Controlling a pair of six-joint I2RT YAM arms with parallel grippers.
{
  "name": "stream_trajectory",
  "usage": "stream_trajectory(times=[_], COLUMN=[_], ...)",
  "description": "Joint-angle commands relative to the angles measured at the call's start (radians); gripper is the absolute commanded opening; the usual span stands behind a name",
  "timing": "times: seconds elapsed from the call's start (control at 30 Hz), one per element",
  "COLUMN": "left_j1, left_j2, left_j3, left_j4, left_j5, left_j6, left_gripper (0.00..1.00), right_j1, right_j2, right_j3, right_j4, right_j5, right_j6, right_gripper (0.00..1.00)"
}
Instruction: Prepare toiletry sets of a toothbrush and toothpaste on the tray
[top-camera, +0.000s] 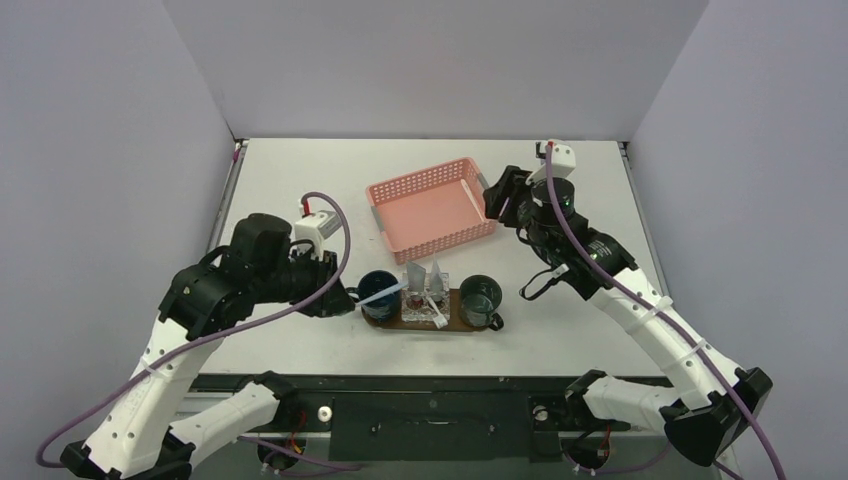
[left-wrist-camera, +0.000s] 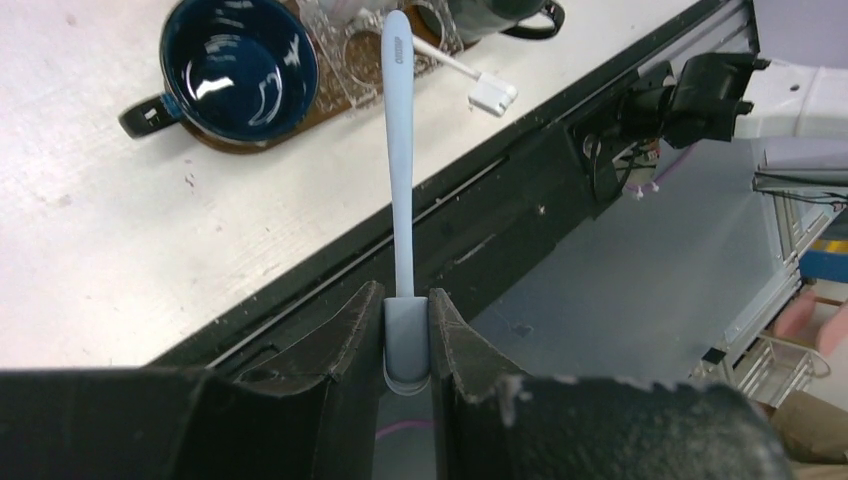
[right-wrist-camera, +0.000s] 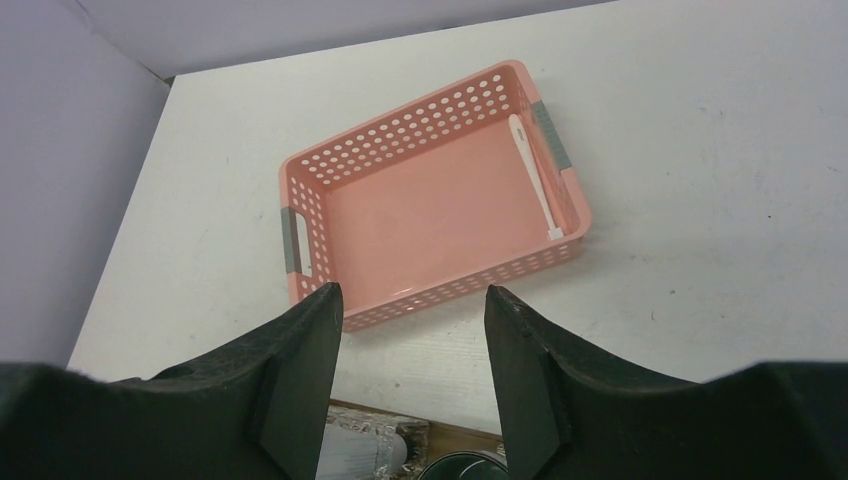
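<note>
The tray is a dark brown oval board near the table's front edge. It bears a dark blue mug, a clear holder with toothpaste tubes, a second dark mug and a white toothbrush leaning out of the holder. My left gripper is shut on a light blue toothbrush, whose handle reaches over the blue mug towards the holder. My right gripper is open and empty above the pink basket, which holds another white toothbrush.
The pink basket stands behind the tray at mid table. The table's black front rail runs just below the left gripper. Grey walls enclose the back and both sides.
</note>
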Motion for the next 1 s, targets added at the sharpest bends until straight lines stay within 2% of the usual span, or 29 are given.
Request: stream_trajectory(times=[0.0, 0.53, 0.97], left_j1=[-0.029, -0.092, -0.101], left_j2=[0.006, 0.129, 0.225], left_j3=[0.032, 0.026, 0.038], left_j4=[-0.088, -0.048, 0.001], left_j5=[-0.016, -0.047, -0.055], left_j6=[-0.040, -0.050, -0.031], left_gripper=[0.00, 0.00, 0.00], right_j1=[-0.008, -0.017, -0.029], right_j2=[0.017, -0.013, -0.038], right_j3=[-0.009, -0.081, -0.127], right_j4=[0.016, 0.030, 0.030], right_j5=[-0.018, -0.033, -0.048], right_j6=[-0.018, -0.015, -0.015], right_gripper=[0.51, 0.50, 0.50])
